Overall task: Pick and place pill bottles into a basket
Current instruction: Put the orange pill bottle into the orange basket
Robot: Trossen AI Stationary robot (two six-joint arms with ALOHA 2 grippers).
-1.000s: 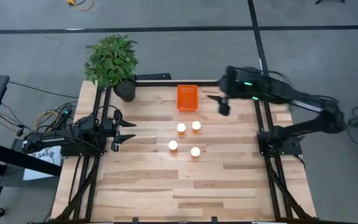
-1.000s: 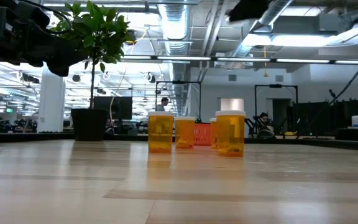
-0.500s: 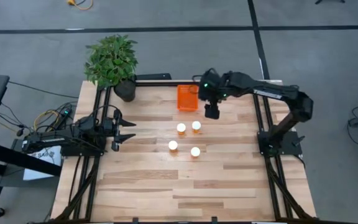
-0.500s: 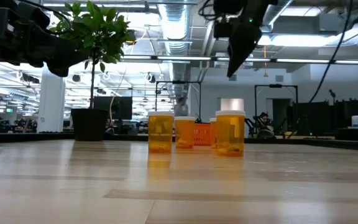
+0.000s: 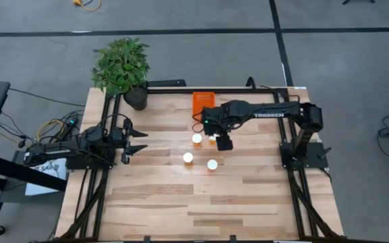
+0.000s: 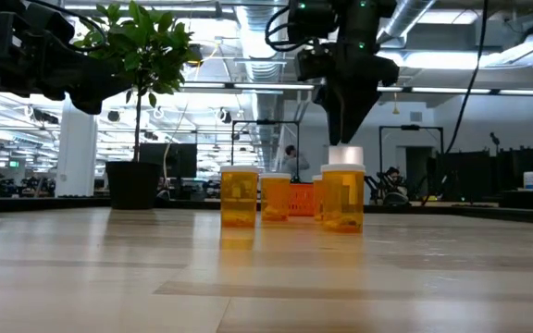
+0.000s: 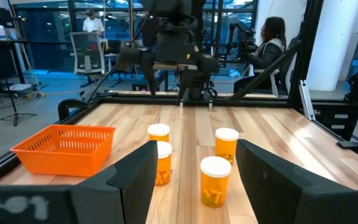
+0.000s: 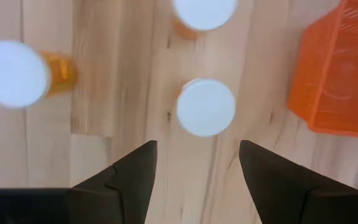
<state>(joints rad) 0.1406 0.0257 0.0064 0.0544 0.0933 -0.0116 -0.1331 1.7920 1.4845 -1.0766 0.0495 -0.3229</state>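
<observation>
Pale wooden planks form the table [image 5: 181,196], seen from above. Nearest the front edge stand two pill bottles [image 5: 188,158], white-capped, with two more just behind them. A second ago the right gripper [image 5: 224,143] was off beside the orange basket [image 5: 203,101]; it has now swung in over the bottle cluster, so a pick looks about to begin. Its fingers are spread open, empty, with one bottle's cap [image 8: 206,107] directly beneath the gap. No bottle is in the basket, which lies beyond the bottles near the back edge. The left gripper [image 5: 139,143] waits open at the table's left side.
</observation>
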